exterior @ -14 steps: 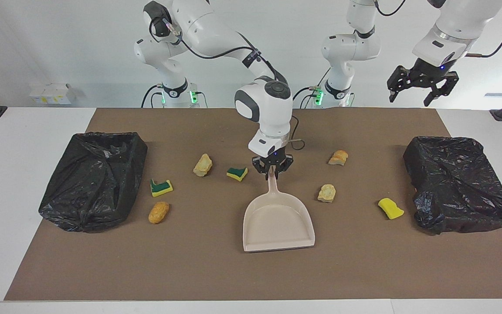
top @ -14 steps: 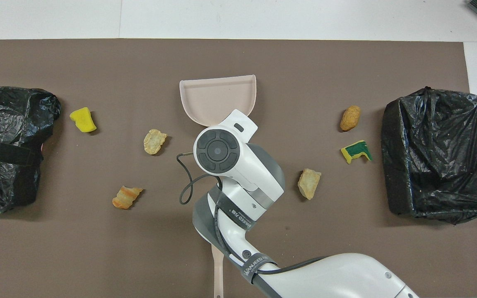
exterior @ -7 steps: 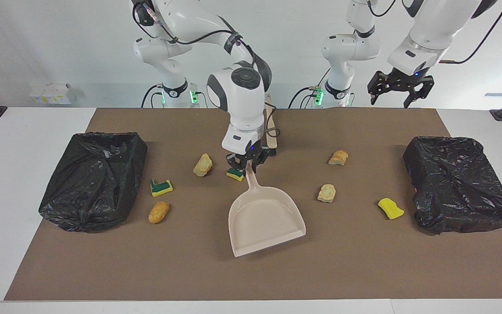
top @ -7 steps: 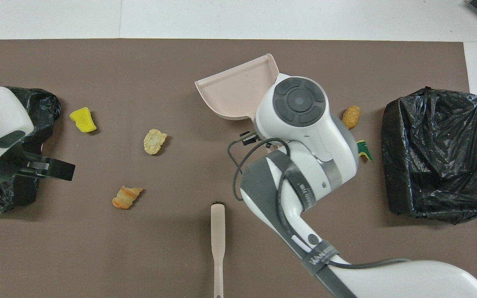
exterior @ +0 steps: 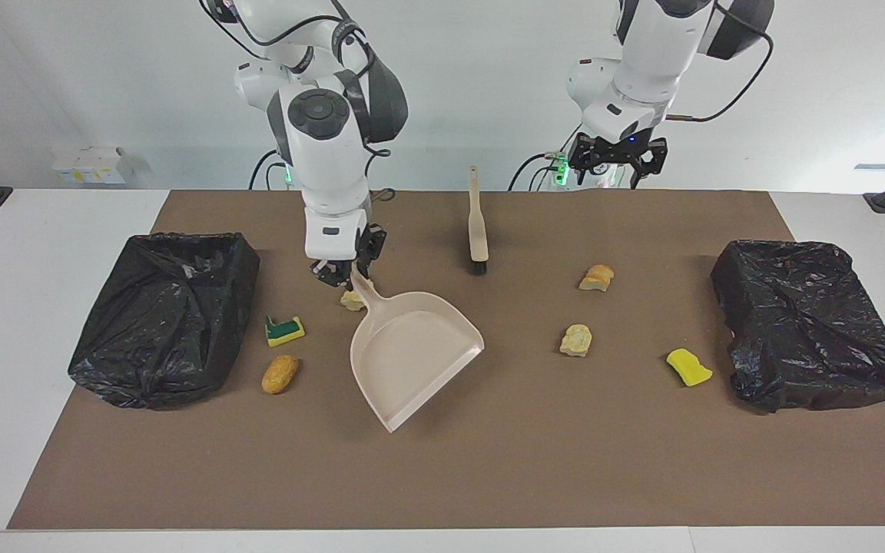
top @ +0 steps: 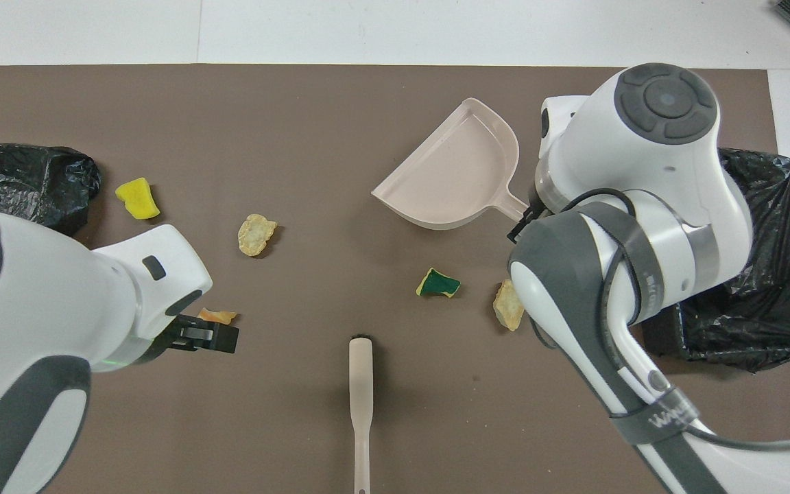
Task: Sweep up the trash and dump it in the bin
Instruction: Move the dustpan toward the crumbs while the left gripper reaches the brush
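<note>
The dustpan [exterior: 414,349] is gripped at its handle by the right gripper [exterior: 344,273] — mouth angled away from the robots, presumably to catch sweepings. The trash [exterior: 578,339] is scattered across the mat [exterior: 488,476]. The brush [exterior: 476,224] lies untouched; the left gripper [exterior: 618,156] is spread wide above the mat — likely bound for it.

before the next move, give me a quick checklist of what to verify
1. Right pincer shut on the dustpan handle: ok.
2. Left pincer open, ready for the brush: ok.
3. Brush lying free on the mat: ok.
4. Dustpan lip flat on the mat: cannot tell.
5. Trash inside the dustpan: not ok, none yet; a green-and-yellow sponge lies outside it on the mat.
</note>
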You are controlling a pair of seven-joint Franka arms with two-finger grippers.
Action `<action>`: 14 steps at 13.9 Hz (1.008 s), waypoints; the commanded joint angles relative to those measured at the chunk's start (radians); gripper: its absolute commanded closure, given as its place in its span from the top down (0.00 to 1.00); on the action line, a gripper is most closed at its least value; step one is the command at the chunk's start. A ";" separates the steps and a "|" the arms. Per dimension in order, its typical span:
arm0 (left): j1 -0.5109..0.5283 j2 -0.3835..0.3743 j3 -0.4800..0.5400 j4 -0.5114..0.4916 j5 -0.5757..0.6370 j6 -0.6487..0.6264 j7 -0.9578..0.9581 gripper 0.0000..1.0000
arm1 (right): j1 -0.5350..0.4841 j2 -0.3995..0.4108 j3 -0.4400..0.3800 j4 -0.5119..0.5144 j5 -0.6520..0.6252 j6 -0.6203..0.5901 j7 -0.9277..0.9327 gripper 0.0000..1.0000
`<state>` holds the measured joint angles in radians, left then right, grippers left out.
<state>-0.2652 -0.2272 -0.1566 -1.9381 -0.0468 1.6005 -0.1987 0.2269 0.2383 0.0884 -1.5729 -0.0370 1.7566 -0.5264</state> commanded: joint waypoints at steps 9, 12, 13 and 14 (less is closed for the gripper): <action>-0.304 -0.141 0.017 -0.409 -0.036 0.271 -0.274 1.00 | -0.074 -0.080 0.008 -0.128 -0.024 -0.022 -0.486 0.00; -0.448 -0.130 0.017 -0.467 -0.039 0.335 -0.448 1.00 | -0.078 -0.088 0.008 -0.144 -0.024 -0.012 -0.578 0.00; -0.500 -0.120 0.019 -0.493 -0.039 0.387 -0.526 1.00 | -0.078 -0.090 0.008 -0.144 -0.024 -0.009 -0.593 0.00; -0.540 -0.107 0.017 -0.513 -0.039 0.435 -0.582 1.00 | -0.074 -0.088 0.008 -0.144 -0.024 0.001 -0.615 0.00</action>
<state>-0.7155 -0.3255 -0.1570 -2.3836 -0.0808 1.9455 -0.6769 0.1591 0.1795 0.0912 -1.6838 -0.0515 1.7349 -1.0853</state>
